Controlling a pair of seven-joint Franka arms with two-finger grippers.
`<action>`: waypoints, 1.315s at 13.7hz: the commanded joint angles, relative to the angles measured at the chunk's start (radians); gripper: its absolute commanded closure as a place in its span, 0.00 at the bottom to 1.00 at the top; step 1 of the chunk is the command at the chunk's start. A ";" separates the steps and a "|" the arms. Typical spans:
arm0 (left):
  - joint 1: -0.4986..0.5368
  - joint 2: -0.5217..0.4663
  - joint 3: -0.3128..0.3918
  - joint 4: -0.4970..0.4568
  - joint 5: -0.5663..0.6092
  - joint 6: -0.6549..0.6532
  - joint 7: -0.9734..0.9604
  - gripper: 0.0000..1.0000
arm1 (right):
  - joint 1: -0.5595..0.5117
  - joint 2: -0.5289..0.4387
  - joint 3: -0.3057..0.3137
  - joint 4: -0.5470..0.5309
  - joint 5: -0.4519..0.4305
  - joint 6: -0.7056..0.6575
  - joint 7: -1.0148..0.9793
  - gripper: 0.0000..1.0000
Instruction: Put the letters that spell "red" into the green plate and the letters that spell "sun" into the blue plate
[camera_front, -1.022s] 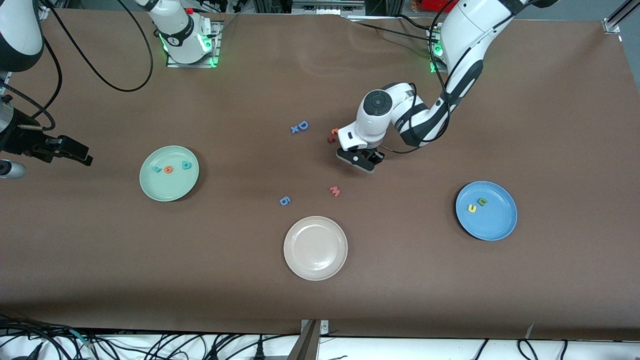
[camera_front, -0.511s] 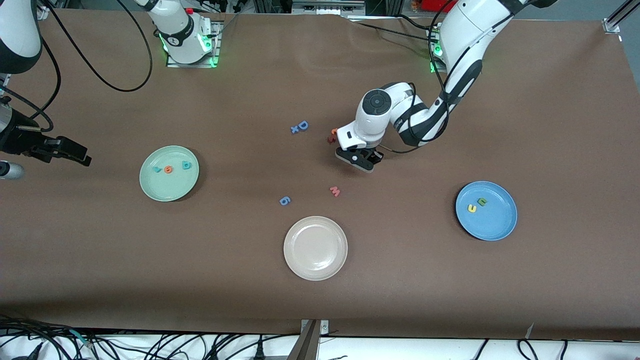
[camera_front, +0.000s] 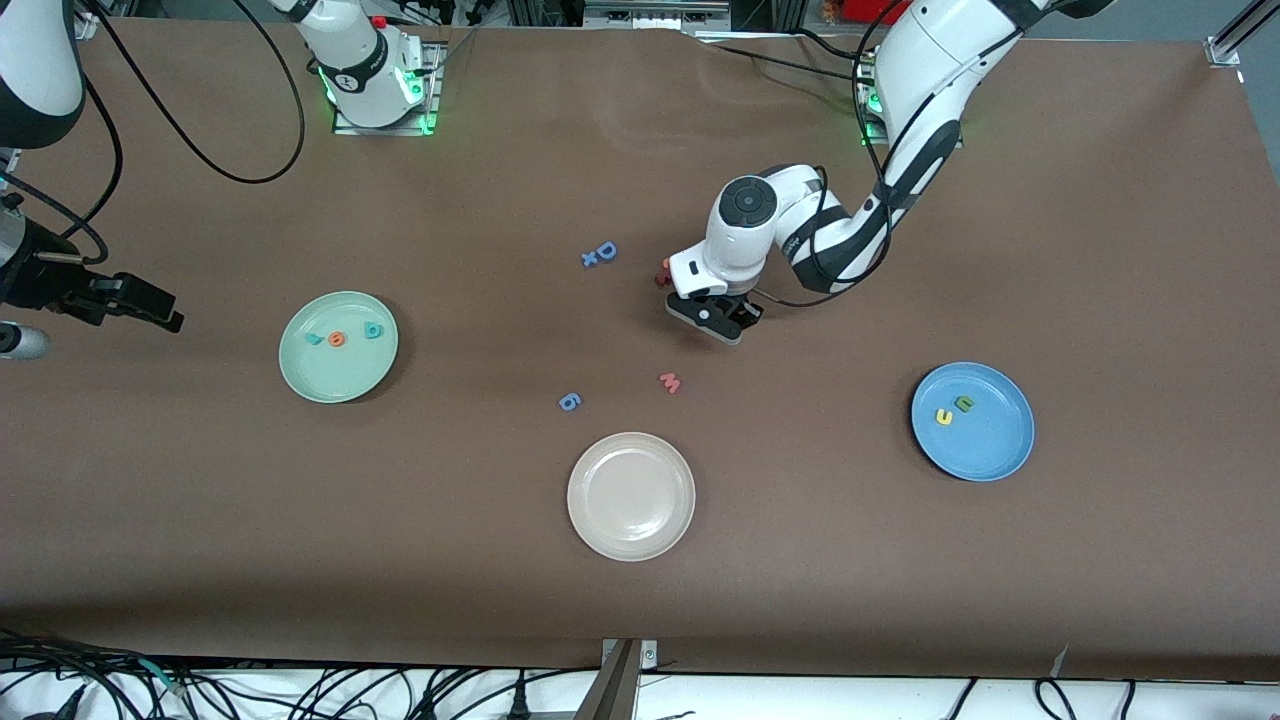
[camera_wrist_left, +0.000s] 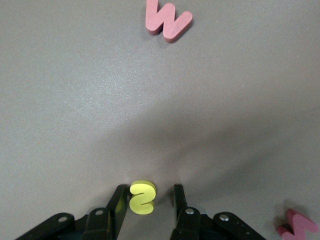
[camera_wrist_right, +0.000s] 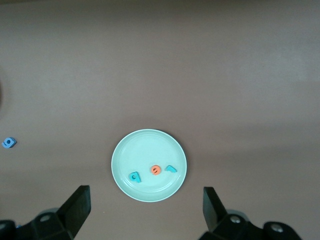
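The yellow "s" lies flat on the table between the fingers of my left gripper, which is down at the table. One finger touches the letter and a gap shows at the other, so the jaws are open around it. The green plate holds the teal "r", the orange "e" and the teal "d". The blue plate holds a yellow u/n shape and a dark green one. My right gripper waits open in the air beside the green plate, empty.
A pink "w" lies nearer the front camera than the left gripper. A red-orange letter pair sits right beside the left hand. A blue 6-shaped piece, a blue capital D and a cream plate are mid-table.
My left hand has shifted a little toward the red-orange pair, and its jaws have narrowed around the yellow "s". The right gripper has barely moved.
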 joint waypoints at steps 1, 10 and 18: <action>-0.012 0.020 0.019 0.019 0.047 0.005 -0.023 0.62 | -0.012 -0.008 0.011 -0.009 -0.008 0.001 0.009 0.01; 0.000 0.026 0.027 0.016 0.085 0.005 -0.023 0.77 | -0.014 -0.007 -0.002 -0.009 -0.011 0.001 0.003 0.00; 0.075 -0.027 0.018 0.027 0.082 -0.082 0.046 0.78 | -0.014 -0.002 -0.003 -0.009 -0.010 0.000 -0.005 0.00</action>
